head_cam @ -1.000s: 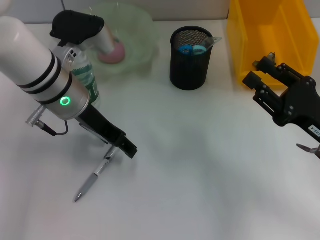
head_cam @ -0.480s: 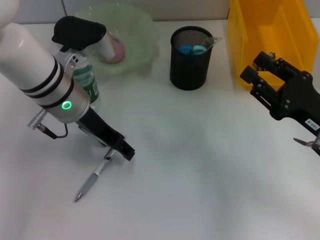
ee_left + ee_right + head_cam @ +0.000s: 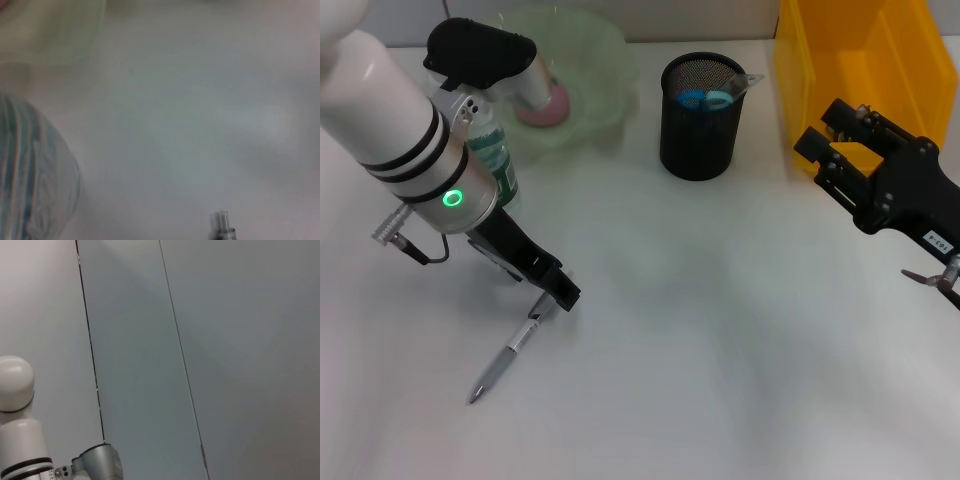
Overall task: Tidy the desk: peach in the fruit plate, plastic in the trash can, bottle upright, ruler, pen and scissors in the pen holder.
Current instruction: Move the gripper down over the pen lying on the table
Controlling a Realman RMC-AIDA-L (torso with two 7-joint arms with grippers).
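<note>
A silver pen [image 3: 508,355] lies on the white desk, and its upper end [image 3: 220,223] also shows in the left wrist view. My left gripper [image 3: 560,290] hangs just above that end. The bottle [image 3: 492,160] stands upright behind the left arm. A pink peach [image 3: 546,103] rests in the green fruit plate [image 3: 590,50]. Blue-handled scissors [image 3: 704,99] and a clear ruler [image 3: 746,81] stick out of the black mesh pen holder [image 3: 700,125]. My right gripper [image 3: 825,128] is open and empty beside the yellow trash can [image 3: 865,70]. The plastic is out of view.
The bottle [image 3: 30,175] and the plate's rim [image 3: 55,35] sit close to the left gripper's path. The right wrist view shows only a grey wall and part of the white arm [image 3: 17,415].
My left gripper has shifted slightly left and back, closer over the pen's upper end. My right gripper has moved a little toward the yellow trash can.
</note>
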